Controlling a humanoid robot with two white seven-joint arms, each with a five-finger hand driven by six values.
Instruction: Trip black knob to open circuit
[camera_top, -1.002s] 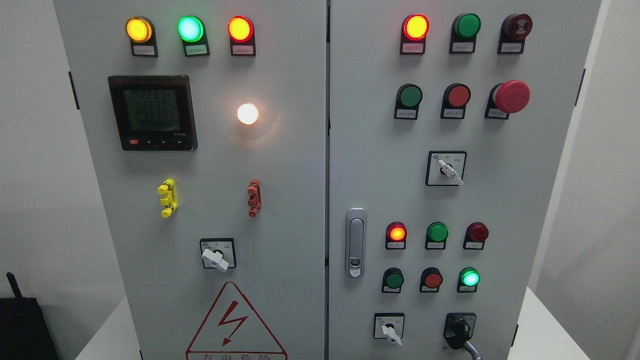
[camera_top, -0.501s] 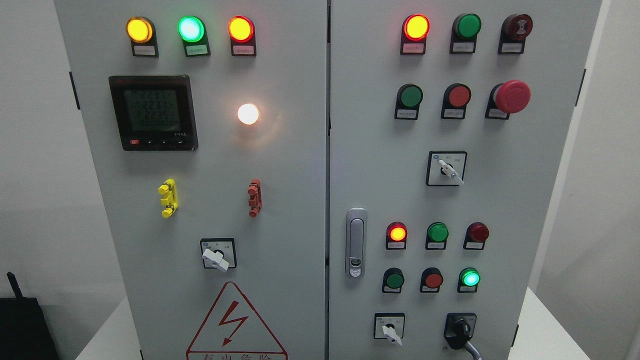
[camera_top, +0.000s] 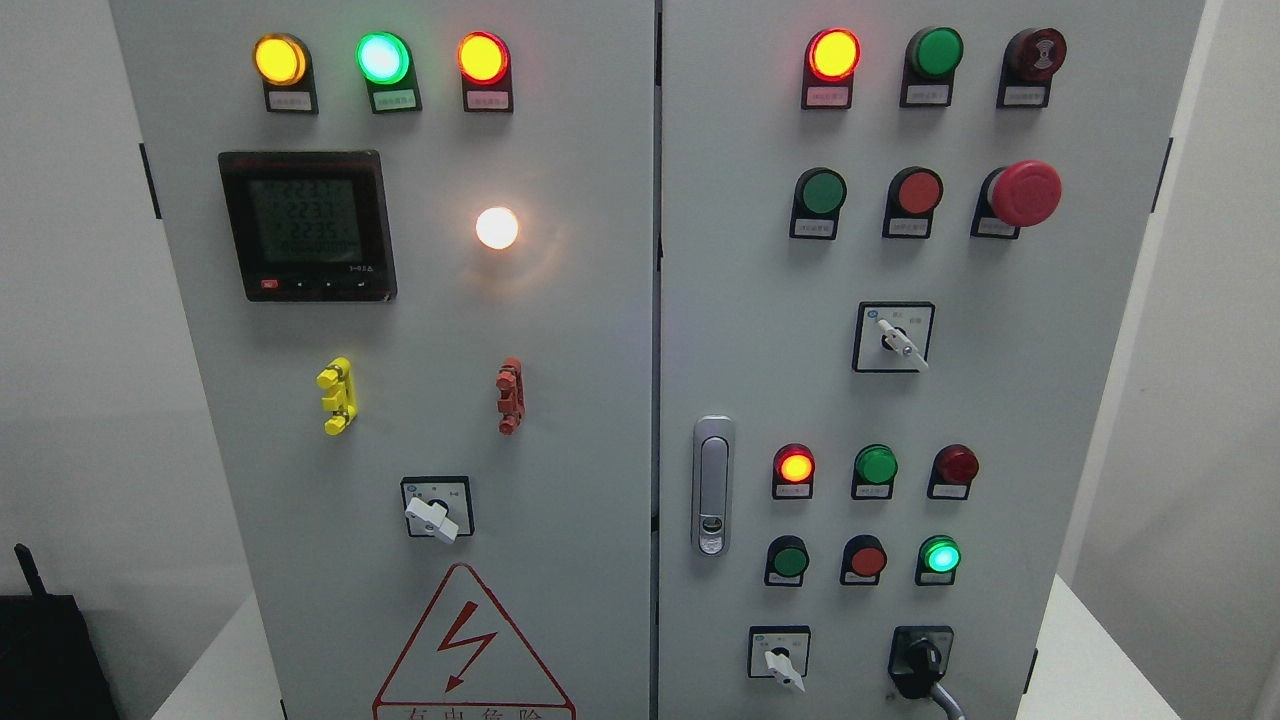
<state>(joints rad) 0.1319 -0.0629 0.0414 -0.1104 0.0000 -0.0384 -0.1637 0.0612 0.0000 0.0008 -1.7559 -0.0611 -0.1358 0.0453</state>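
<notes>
grey cabinet fills the view; black knob at lower right sits untouched, neither hand visible, so tripping remains undone.

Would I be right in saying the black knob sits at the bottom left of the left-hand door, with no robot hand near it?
Not quite: the head view shows the black knob at the bottom right of the right-hand door. No robot hand is in view.

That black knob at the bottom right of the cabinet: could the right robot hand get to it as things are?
Probably yes: nothing covers the black knob on the cabinet door, but no robot hand is in view, so its reach can't be judged.
</notes>
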